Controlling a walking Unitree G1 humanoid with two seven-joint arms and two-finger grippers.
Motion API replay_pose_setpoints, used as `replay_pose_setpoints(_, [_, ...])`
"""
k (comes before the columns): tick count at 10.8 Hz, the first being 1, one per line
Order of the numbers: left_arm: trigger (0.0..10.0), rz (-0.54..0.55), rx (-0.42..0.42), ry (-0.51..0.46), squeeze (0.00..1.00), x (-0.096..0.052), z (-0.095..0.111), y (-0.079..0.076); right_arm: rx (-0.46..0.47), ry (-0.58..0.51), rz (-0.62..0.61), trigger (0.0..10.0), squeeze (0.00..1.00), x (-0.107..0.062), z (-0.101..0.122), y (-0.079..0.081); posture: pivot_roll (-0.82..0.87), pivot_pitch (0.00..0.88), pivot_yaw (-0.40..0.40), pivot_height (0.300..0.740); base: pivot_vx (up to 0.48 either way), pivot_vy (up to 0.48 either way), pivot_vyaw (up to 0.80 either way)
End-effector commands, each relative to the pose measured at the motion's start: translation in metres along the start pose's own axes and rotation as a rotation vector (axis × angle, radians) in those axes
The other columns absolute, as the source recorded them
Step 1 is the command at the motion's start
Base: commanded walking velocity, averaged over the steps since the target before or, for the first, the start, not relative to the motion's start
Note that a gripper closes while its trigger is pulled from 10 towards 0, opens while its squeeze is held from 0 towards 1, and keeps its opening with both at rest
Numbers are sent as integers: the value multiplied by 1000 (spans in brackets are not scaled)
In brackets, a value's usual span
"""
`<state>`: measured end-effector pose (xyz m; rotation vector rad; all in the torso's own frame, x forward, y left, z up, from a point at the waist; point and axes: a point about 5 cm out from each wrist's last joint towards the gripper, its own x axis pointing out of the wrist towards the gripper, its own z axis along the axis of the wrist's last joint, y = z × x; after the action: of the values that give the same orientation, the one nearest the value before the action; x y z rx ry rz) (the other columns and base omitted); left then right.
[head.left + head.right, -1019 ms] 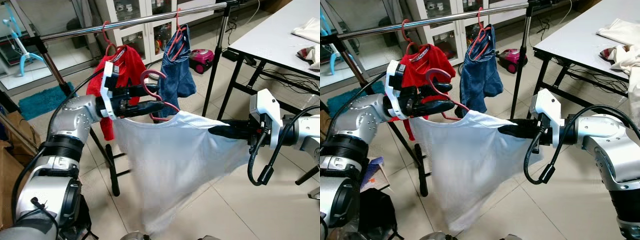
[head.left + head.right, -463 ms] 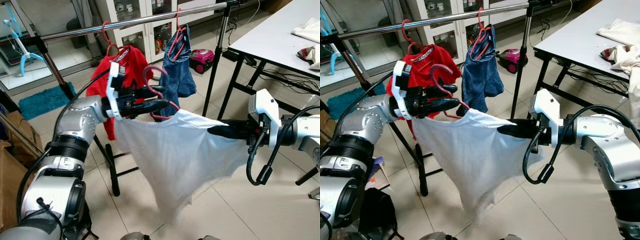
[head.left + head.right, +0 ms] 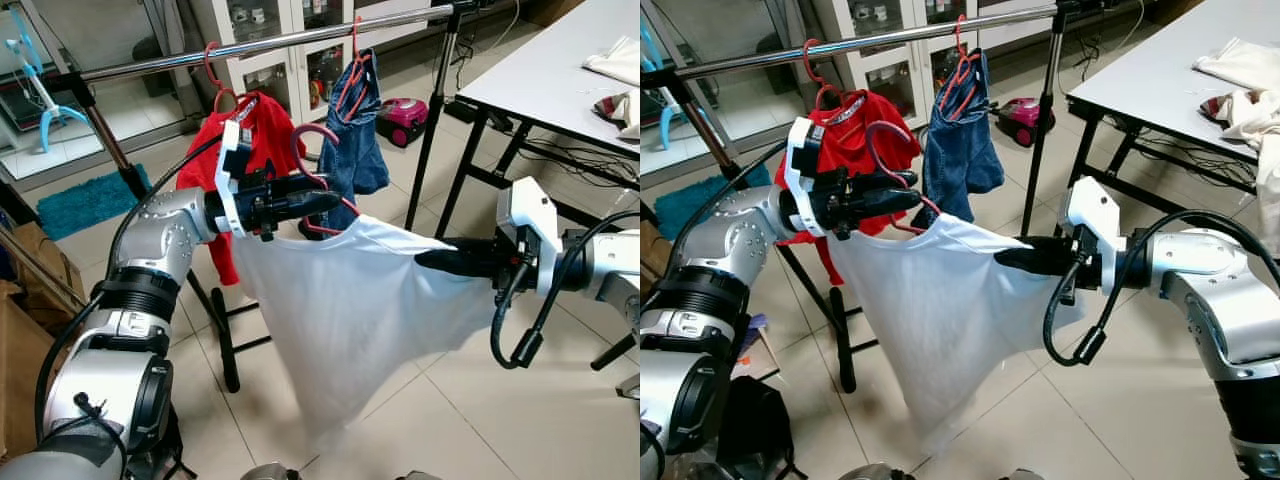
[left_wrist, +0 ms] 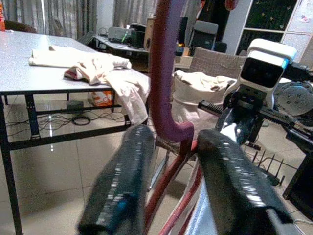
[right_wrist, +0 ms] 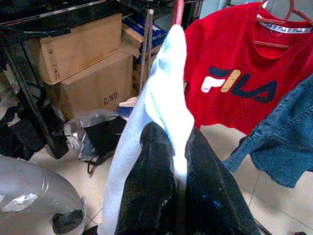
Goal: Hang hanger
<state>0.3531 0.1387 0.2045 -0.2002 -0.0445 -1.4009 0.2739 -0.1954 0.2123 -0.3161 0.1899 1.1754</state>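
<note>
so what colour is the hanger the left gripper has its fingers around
Dark red. The hanger shows best in the left wrist view, between the left gripper's fingers.

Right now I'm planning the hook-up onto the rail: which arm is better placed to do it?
Left, probably. The left gripper is open around the red hanger at its neck, well below the rail. The right gripper only pinches the white shirt, lower down.

Hanger (image 3: 322, 205) only partly inside white shirt (image 3: 350, 310)
</note>
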Motion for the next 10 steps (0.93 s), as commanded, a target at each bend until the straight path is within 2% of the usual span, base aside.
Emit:
replay_pose_setpoints(1, [0,-24,23,-8,0,1,9,-1,-41,-31,9,0,0,0,10,0,-203,5,91,740,0,0,0])
replay_pose_setpoints(3, [0,-33,16,-5,0,0,9,-2,-38,-29,9,0,0,0,10,0,-202,6,90,740,0,0,0])
replay_pose_setpoints(4, [0,-35,14,-6,0,-1,9,-3,-37,-20,0,1490,0,0,10,-1,-200,6,89,740,0,0,0])
replay_pose_setpoints(5, [0,-33,12,-6,0,-2,9,-3,-37,-1,-16,10000,0,0,9,-3,-199,5,88,740,0,0,0])
replay_pose_setpoints(6, [0,-31,11,-5,0,-3,9,-3,-30,3,-16,10000,0,1,9,-4,-196,4,87,740,0,0,0])
replay_pose_setpoints(7, [0,-29,10,-1,0,-4,8,-3,-26,7,-55,10000,51,2,8,-9,-194,5,86,740,0,0,0])
replay_pose_setpoints(8, [0,-28,9,0,0,-4,8,-3,-25,6,-65,10000,1000,2,8,-10,-192,4,86,740,0,0,0])
replay_pose_setpoints(10, [0,-21,3,9,0,-4,6,-3,-34,-1,-83,10000,1000,3,11,-13,-191,3,87,740,0,0,0])
